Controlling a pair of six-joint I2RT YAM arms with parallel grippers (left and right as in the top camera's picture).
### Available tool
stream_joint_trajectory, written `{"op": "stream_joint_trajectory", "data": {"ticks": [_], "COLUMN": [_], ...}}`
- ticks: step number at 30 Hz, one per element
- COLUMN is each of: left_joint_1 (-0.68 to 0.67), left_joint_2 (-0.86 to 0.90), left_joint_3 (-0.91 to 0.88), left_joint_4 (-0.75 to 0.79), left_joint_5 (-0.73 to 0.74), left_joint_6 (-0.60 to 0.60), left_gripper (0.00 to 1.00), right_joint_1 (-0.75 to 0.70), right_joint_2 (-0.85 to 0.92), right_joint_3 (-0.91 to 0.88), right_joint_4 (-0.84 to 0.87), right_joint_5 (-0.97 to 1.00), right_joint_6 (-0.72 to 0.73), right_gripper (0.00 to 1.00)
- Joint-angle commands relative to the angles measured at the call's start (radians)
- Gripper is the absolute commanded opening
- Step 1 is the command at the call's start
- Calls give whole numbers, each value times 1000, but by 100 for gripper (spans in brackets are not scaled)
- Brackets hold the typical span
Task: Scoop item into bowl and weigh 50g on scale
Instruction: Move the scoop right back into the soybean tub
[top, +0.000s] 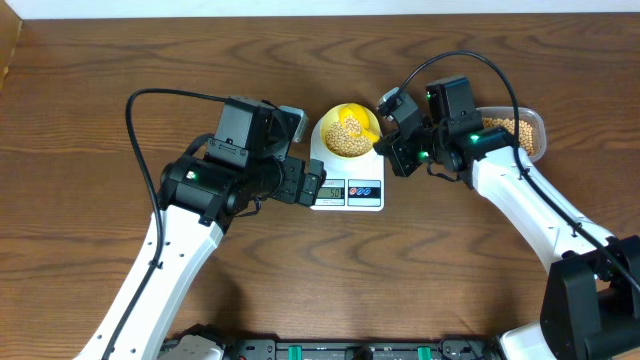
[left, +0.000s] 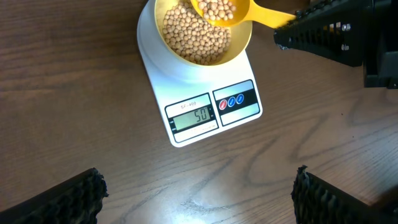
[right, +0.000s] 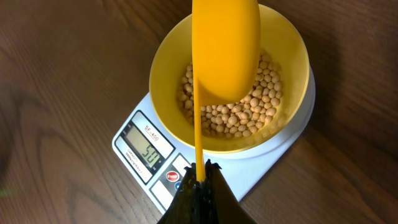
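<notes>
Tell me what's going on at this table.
The right hand is shut on a yellow scoop, holding it over the bowl on the scale. Beans lie in the bowl, more sit in the scoop, and the display reads 50. The left hand is open and empty near the scale.

Task stuff: bright yellow plastic scoop (right: 227, 50), clear rounded-rectangular plastic tub (top: 543, 130). Non-task stuff: dark brown wood-grain surface (top: 100, 70).
Scoop is raised off the surface, long thin handle. Tub sits on the surface's right side, far half, apart from the scoop.
</notes>
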Motion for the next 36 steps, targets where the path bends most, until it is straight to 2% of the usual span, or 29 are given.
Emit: {"op": "stream_joint_trajectory", "data": {"ticks": [1, 9, 15, 21, 30, 36], "left_joint_1": [3, 3, 3, 3, 3, 3], "left_joint_2": [-9, -9, -9, -9, -9, -9], "left_joint_3": [28, 28, 28, 28, 28, 28], "left_joint_4": [-2, -2, -2, -2, -2, -2], "left_joint_5": [-7, -7, -7, -7, -7, -7], "left_joint_6": [-12, -12, -12, -12, -12, -12], "left_gripper": [98, 98, 98, 98, 98, 98], "right_joint_1": [5, 5, -18, -44, -116, -166], "right_joint_2": [-25, -25, -25, -33, -120, -171], "right_joint_3": [21, 21, 21, 21, 21, 21], "right_joint_4": [3, 35, 102, 111, 111, 104], "right_joint_5": [-21, -22, -26, -33, -33, -56], "right_joint_6": [15, 26, 194, 274, 311, 430], "right_gripper": [1, 1, 1, 1, 1, 1]}}
